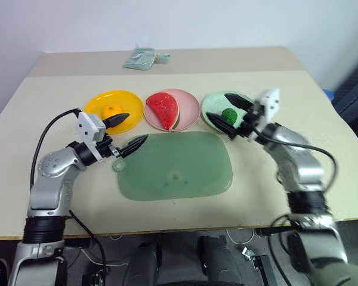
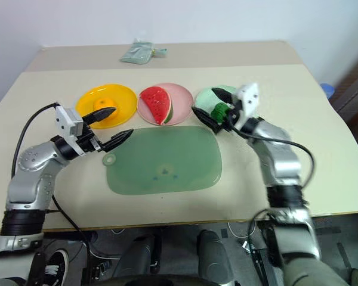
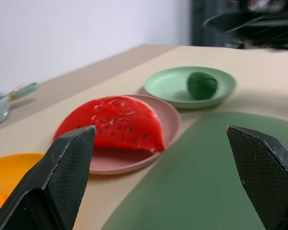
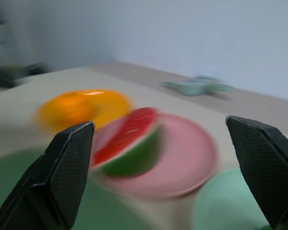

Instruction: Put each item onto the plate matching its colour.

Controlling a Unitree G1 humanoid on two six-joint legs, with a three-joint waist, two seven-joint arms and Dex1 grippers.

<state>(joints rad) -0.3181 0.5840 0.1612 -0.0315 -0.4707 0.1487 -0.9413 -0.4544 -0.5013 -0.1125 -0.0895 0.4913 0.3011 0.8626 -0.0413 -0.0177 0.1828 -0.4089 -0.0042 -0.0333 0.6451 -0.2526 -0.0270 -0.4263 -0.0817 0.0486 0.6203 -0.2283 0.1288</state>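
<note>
1. You see the dark green ribbed lump (image 1: 228, 114) lying on the light mint green plate (image 1: 213, 102), at the right end of the row of three plates. The right tool (image 1: 226, 114) hangs over that plate with its two black fingers spread wide and nothing between them; in the head views the lump sits right between the spread fingers, and you cannot tell from there whether either finger touches it.
2. The red watermelon wedge (image 1: 163, 109) lies on the pink plate (image 1: 188, 107) in the middle, its green rind turned toward the mint plate.
3. The round orange fruit (image 1: 111, 110) sits on the yellow plate (image 1: 98, 102) at the left end. One finger of the left tool (image 1: 126, 131) reaches over that plate's near edge, just beside the fruit; the other finger lies over the corner of the large dull green tray (image 1: 185, 167). This tool is also wide open and grips nothing.
4. The tray lies on the surface (image 1: 48, 107) just in front of the three plates.
5. A small pale green packet (image 1: 139, 59) rests well apart, at the far side of the surface.
6. In the right wrist view the fruit, the yellow plate and the wedge are smeared, and the mint plate is cut off at the corner. In the left wrist view the yellow plate is cut off at the edge.
</note>
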